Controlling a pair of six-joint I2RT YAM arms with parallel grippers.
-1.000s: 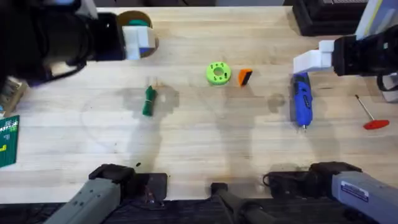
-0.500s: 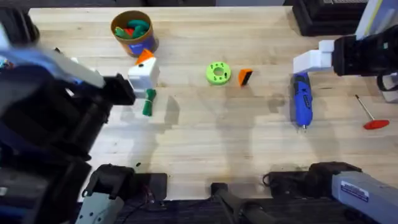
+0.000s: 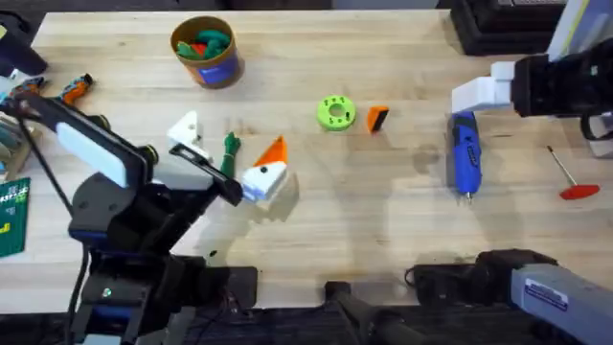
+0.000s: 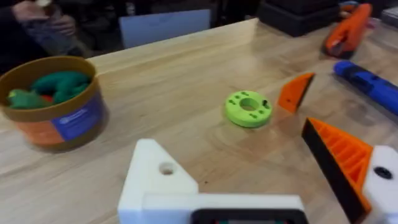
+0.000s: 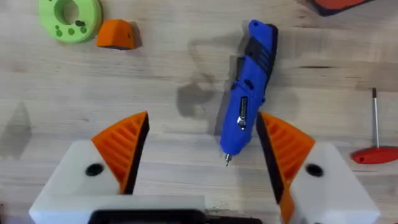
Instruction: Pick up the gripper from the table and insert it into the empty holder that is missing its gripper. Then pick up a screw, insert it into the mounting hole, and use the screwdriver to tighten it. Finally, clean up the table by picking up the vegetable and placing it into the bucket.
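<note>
My left gripper point(image 3: 226, 151) is open and held above the table. One side is a bare white holder point(image 3: 184, 130) point(image 4: 155, 182); the other finger carries an orange ribbed pad point(image 3: 274, 151) point(image 4: 339, 158). In the overhead view the dark-green vegetable point(image 3: 230, 154) lies between the two fingers. The loose orange gripper point(image 3: 377, 118) point(image 4: 296, 92) point(image 5: 118, 34) lies beside a lime-green disc point(image 3: 335, 113) point(image 4: 248, 108). At the back left stands the bucket point(image 3: 216, 69) point(image 4: 74, 121) with toys in it. My right gripper point(image 5: 202, 134) is open above the blue screwdriver point(image 3: 465, 153) point(image 5: 252, 93).
A red-handled tool point(image 3: 573, 178) point(image 5: 373, 146) lies at the far right. A black box point(image 3: 488, 24) sits at the back right corner. A green packet point(image 3: 11, 216) and small bits lie along the left edge. Bare wood fills the middle front.
My left arm swung from the bucket at the back left toward the front, uncovering the bucket; its gripper now hangs over the vegetable. The right arm has not moved.
</note>
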